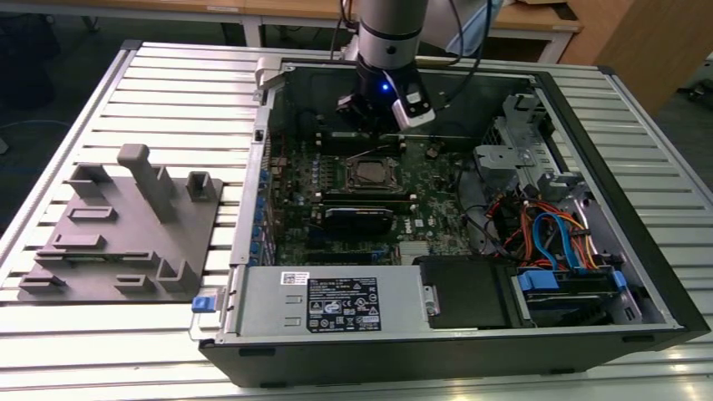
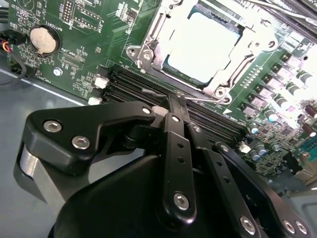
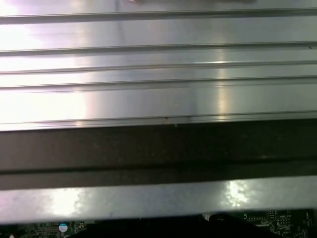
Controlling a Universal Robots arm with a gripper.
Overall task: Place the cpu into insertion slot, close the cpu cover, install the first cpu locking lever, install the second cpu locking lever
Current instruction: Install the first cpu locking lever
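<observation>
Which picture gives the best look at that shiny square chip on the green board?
The second wrist view: the cpu sits close up, framed by the cpu cover. In the exterior view the cpu is a tiny square. The first wrist view faces ribbed metal.

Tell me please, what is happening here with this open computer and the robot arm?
A robot arm is working inside an open computer case that lies on a slatted metal table. Its claw hangs low over the green motherboard, beside the insertion slot. The cpu already sits in the slot, and the cpu cover appears to lie flat around it. A thin locking lever runs along the slot's edge next to the claw's tip. On the exterior view's left stands a grey fixture.
</observation>
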